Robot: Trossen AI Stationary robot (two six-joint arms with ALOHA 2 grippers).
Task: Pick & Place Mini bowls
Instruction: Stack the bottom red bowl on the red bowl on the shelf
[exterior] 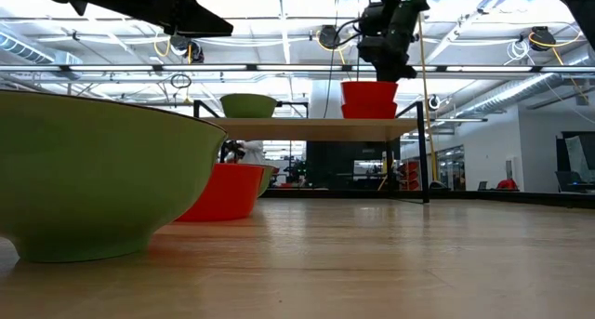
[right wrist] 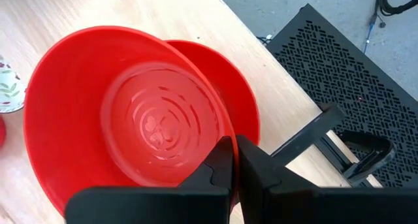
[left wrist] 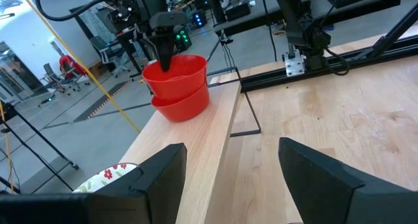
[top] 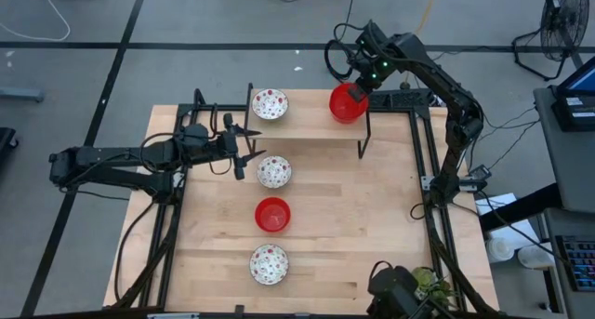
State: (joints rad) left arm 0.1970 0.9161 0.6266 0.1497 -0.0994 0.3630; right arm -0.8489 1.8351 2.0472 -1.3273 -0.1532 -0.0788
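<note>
High view, from above the tabletop [top: 372,226]: my right claw [top: 358,89] pinches the rim of a red bowl [top: 346,103] stacked in a second red bowl [left wrist: 186,105] on the shelf [top: 307,124]. A speckled bowl [top: 270,103] sits on the same shelf. Below the shelf, my left claw [top: 244,150] hangs spread beside another speckled bowl [top: 274,171]; beyond lie a third red bowl [top: 272,214] and a last speckled bowl [top: 268,264].

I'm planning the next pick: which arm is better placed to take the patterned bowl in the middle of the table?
Probably the left: its open gripper hovers just beside that patterned bowl. The right gripper is shut on the rim of a red bowl on the raised shelf.
</note>
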